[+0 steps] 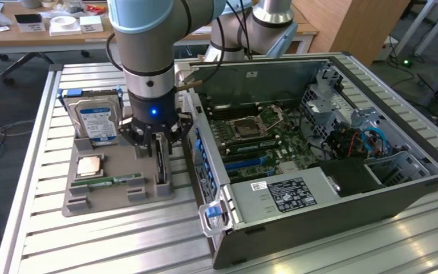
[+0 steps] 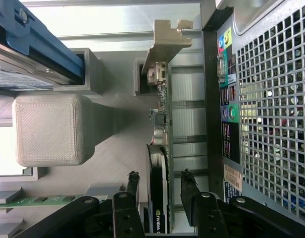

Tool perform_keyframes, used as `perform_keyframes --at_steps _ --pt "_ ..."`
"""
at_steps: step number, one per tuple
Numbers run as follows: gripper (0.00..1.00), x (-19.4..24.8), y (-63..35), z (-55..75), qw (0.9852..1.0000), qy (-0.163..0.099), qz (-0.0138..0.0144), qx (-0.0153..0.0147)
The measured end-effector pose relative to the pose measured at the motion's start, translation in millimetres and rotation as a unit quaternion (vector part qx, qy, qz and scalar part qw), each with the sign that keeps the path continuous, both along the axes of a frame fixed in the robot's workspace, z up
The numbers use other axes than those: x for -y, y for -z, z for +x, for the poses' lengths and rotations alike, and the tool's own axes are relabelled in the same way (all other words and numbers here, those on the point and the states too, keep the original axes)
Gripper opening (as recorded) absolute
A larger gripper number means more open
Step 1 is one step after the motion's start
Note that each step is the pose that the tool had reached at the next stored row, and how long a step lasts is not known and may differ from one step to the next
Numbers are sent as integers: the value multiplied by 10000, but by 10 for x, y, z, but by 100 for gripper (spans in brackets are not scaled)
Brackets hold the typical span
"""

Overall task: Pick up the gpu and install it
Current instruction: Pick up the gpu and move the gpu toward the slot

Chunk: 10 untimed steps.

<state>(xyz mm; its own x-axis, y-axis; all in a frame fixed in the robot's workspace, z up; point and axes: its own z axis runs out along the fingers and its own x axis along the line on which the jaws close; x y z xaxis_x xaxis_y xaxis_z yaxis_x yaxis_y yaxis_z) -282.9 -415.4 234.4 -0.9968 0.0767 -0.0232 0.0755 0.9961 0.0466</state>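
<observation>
**Hand over the card, grip not yet made.** The hand [image 2: 160, 182] points straight down over the graphics card [image 2: 160, 119]. Its two fingers [image 2: 188, 188] are spread, one facing each flat side of the card. A thin gap shows on both sides, so nothing is pinched.

The card stands on its long edge in a slot of the grey holder [image 1: 89, 200], with its metal bracket [image 2: 170, 37] at one end. This posture leaves both faces open to a grip from above. The card is judged not yet lifted.

The same holder carries a hard drive [image 1: 97, 123] upright at the back, a processor chip [image 1: 89, 165] lying flat and a green memory stick [image 1: 116, 180]. Each sits apart from its neighbours, presumably to leave the fingers room.

Just beside the holder, on the exterior view's right, the computer case [image 1: 401, 182] lies on its side with the cover off. Its main board [image 1: 257, 137] faces upward to receive parts. Holder and case both rest on the slatted table [image 1: 112, 240].
</observation>
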Motion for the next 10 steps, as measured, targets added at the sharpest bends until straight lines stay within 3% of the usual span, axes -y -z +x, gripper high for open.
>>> perform_keyframes --at_steps 3,4,10 --pt "46 0 0 0 10000 0 0 0" --pt "39 0 0 0 10000 0 0 0" --pt "39 0 2 -7 10000 0 0 0"
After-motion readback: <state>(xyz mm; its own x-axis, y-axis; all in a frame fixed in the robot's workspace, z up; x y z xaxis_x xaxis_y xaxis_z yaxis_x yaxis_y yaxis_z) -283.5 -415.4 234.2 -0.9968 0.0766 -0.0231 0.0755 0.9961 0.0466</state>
